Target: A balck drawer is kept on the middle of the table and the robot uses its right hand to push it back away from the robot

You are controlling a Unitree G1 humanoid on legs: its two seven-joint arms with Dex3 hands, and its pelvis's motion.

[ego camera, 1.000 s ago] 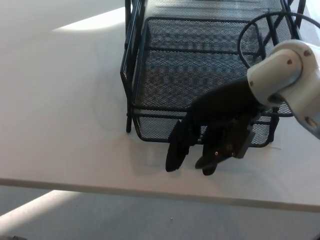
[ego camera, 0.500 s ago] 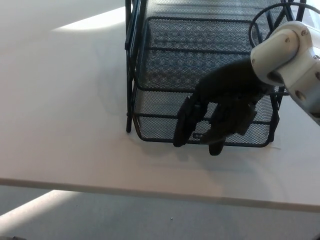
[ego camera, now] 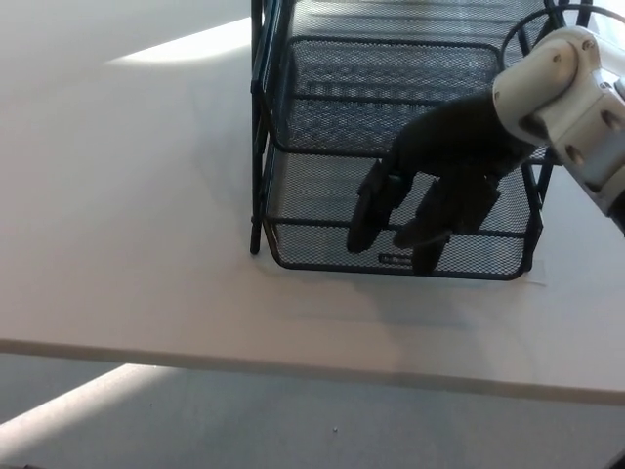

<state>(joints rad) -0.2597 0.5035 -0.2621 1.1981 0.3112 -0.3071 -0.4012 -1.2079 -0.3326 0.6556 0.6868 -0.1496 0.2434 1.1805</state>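
Vs 1 s ago the right robot hand [ego camera: 430, 200] has moved up and away from the near tabletop [ego camera: 137, 225] edge, fingers [ego camera: 369, 217] now draped over the front lip of the black drawer [ego camera: 395, 210], and the drawer front sits further from the edge, so the push looks underway, prob not finished. Robot hand loosely spread, pressing not grasping, nothing held; left robot hand not visible. Drawer = black wire-mesh tray, tier above the bottom tray of a stacked rack frame, directly under and beyond the robot hand, small label on bottom tray's front wall just below the fingertips.
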